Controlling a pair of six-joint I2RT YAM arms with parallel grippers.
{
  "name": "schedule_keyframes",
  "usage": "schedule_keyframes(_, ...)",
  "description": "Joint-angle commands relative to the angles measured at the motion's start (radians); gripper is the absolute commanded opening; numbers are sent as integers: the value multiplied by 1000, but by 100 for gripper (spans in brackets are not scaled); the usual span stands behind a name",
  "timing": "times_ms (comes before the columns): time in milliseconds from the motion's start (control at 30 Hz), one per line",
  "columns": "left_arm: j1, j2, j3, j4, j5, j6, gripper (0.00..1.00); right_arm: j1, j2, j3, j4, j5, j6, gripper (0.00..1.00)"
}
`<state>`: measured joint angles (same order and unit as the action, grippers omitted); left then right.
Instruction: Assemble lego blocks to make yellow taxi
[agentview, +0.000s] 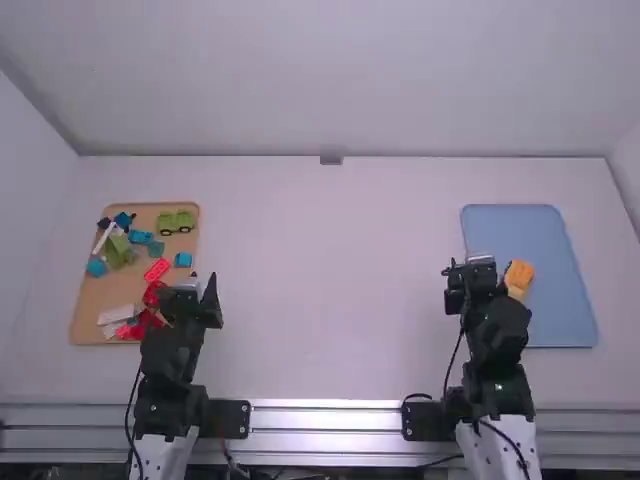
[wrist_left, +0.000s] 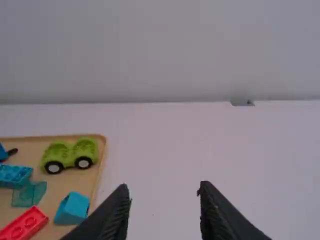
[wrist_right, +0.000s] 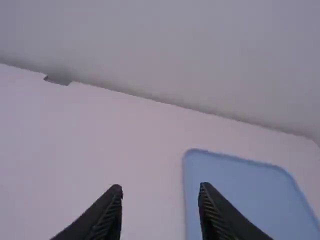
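Clearly, my left gripper (agentview: 188, 284) and right gripper (agentview: 474, 268) were partly open, empty; studded red brick (wrist_left: 25, 225) lay on tan tray (wrist_left: 75, 182)

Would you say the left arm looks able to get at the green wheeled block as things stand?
Probably yes: the left pincer is open and empty, and nothing lies on top of the green wheeled block.
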<state>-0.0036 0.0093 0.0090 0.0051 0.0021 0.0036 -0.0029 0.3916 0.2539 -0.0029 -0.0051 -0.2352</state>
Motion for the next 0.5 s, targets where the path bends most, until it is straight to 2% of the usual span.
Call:
schedule_keyframes(0, 4, -9, -9, -5, -2, -4, 32, 3, -57, -58, 3, 5, 116, 33)
schedule_keyframes(200, 4, -9, -9, -5, -2, -4, 20, 3, -173, -174, 3, 5, 232, 22)
schedule_keyframes(333, 4, -9, -9, -5, -2, -4, 14, 3, -241, -242, 3, 5, 235, 15)
schedule_keyframes(467, 4, -9, -9, -5, -2, -4, 9, 3, -292, -254, 3, 5, 235, 10)
